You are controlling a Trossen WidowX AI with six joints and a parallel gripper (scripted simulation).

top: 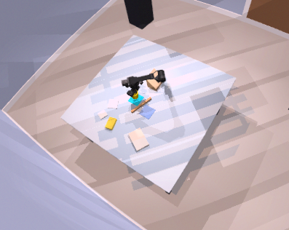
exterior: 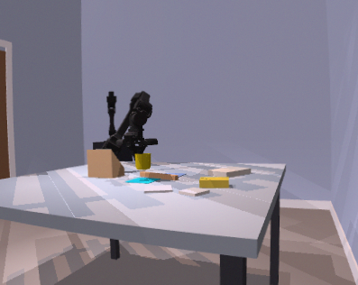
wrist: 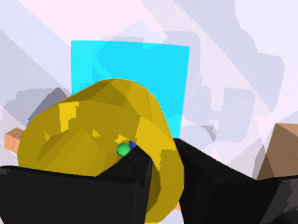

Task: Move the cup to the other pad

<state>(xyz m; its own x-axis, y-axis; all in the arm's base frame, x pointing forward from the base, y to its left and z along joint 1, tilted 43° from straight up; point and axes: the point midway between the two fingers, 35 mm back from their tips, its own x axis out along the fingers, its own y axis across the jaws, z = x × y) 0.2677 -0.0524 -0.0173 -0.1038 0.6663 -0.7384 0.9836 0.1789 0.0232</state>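
The yellow cup (top: 135, 95) (exterior: 142, 161) (wrist: 100, 117) is upright and held above the table. My gripper (top: 133, 92) (wrist: 161, 144) is shut on its wall, with one finger inside and one outside. A green marble (wrist: 123, 150) and part of a blue marble (wrist: 132, 144) show inside the cup; a finger hides the rest of that spot. The cyan pad (top: 137, 102) (exterior: 140, 180) (wrist: 130, 60) lies below the cup, partly covered by it in the wrist view. The blue pad (top: 148, 112) (exterior: 180, 174) lies beyond the orange bar.
The orange bar (top: 141, 105) (exterior: 159, 176) (wrist: 12, 141) lies between the pads. A tan wedge block (top: 155, 86) (exterior: 102, 163) (wrist: 282, 150) stands near the arm. A yellow block (top: 111, 123) (exterior: 214, 182), a beige slab (top: 138, 140) (exterior: 230, 171) and two pale tiles lie farther out.
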